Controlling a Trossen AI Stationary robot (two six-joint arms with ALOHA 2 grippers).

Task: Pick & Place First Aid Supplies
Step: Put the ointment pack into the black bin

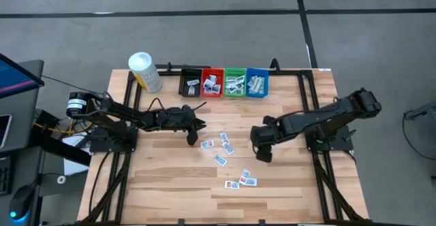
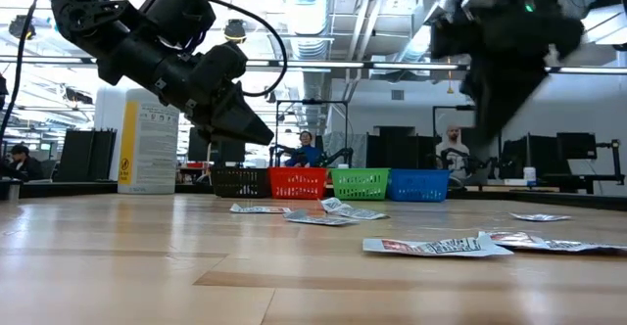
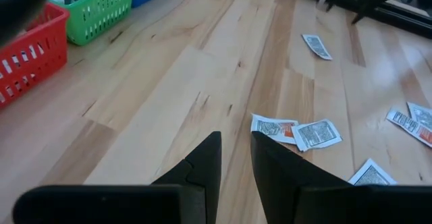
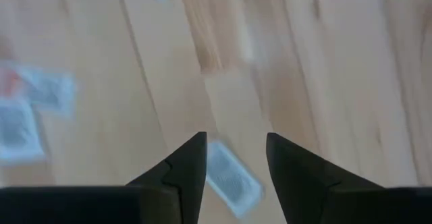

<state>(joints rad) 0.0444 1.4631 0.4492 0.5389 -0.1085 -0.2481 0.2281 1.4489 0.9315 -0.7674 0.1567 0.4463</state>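
Several small white first aid packets lie flat and scattered on the wooden table, among them a pair and a group nearer the front edge. My left gripper hovers left of the scatter, narrowly open and empty, above the wood in the low view. The closest packets lie just beyond its fingers. My right gripper is open above the table, to the right of the packets. One packet shows in the gap below its fingers.
Four small bins stand in a row at the far edge: black, red, green and blue, each with packets inside. A white-capped white tub stands left of them. Bare wood lies between bins and scatter.
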